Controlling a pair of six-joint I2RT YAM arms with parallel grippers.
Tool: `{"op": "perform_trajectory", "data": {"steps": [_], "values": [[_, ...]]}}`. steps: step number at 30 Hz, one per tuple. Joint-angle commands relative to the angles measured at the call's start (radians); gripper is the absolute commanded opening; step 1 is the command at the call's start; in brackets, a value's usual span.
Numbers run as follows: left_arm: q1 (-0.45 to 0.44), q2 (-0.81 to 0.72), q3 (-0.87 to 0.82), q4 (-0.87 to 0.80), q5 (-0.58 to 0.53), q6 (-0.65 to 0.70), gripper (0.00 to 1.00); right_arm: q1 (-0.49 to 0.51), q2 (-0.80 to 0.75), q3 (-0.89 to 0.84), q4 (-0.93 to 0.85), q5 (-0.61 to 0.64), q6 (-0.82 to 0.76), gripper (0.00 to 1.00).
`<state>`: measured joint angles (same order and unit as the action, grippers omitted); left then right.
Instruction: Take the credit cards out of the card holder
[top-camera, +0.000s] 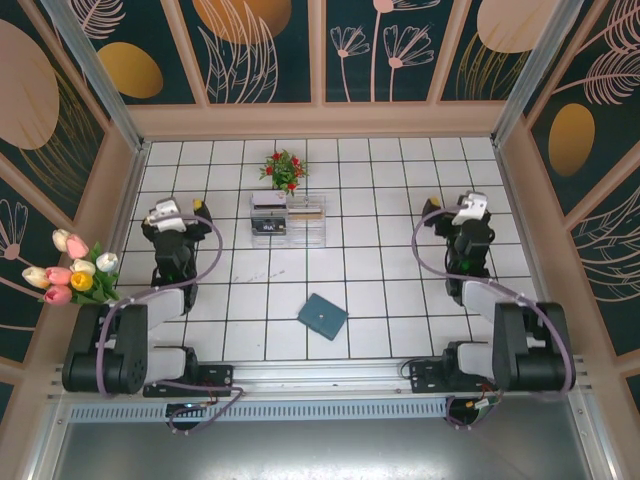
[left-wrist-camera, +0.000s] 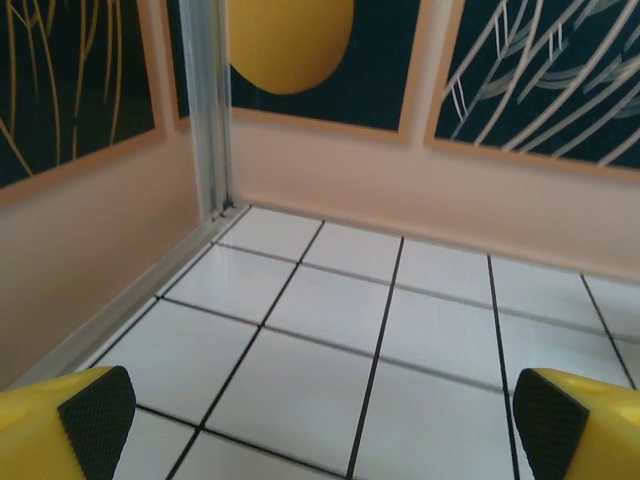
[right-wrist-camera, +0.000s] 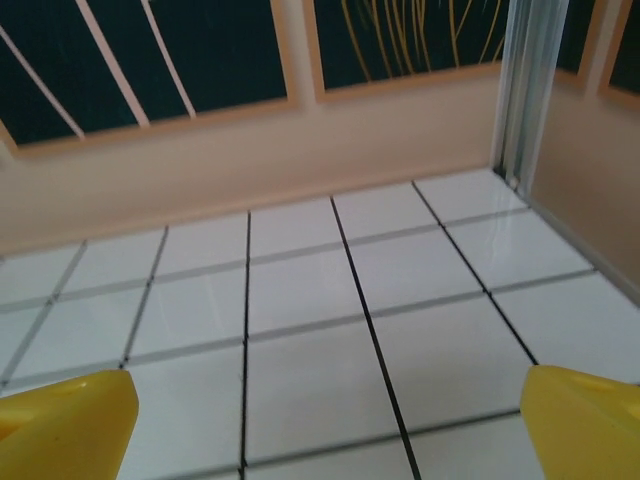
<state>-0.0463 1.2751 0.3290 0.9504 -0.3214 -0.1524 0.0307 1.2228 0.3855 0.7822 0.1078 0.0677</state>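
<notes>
The card holder, a clear acrylic rack, stands on the white tiles near the back middle. The credit cards are visible in it. My left gripper hovers at the left of the table, well apart from the card holder, facing the far wall. Its yellow fingers stand wide open over bare tiles, with nothing between them. My right gripper hovers at the right, farther from the holder. It is open too, its yellow fingertips framing bare tiles.
The clear acrylic rack stands at the back middle with a small red flower plant behind it. A tulip bunch leans in at the left wall. Pink walls with metal corner posts enclose the floor.
</notes>
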Motion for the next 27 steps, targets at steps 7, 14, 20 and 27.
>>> {"op": "perform_trajectory", "data": {"steps": [7,14,20,27], "values": [[0.005,-0.215,0.2,-0.578,0.012,-0.278,0.99,0.092,-0.115,0.334,-0.836,0.135,0.313,0.99],[0.006,-0.2,0.312,-0.784,0.089,-0.311,0.99,0.23,-0.124,0.403,-1.028,-0.1,0.437,0.97],[0.006,-0.18,0.337,-0.821,0.107,-0.325,0.99,0.467,-0.066,0.43,-1.15,-0.155,0.576,0.94],[0.005,-0.165,0.346,-0.835,0.133,-0.31,0.99,0.798,0.088,0.489,-1.225,-0.042,0.752,0.86]]}}
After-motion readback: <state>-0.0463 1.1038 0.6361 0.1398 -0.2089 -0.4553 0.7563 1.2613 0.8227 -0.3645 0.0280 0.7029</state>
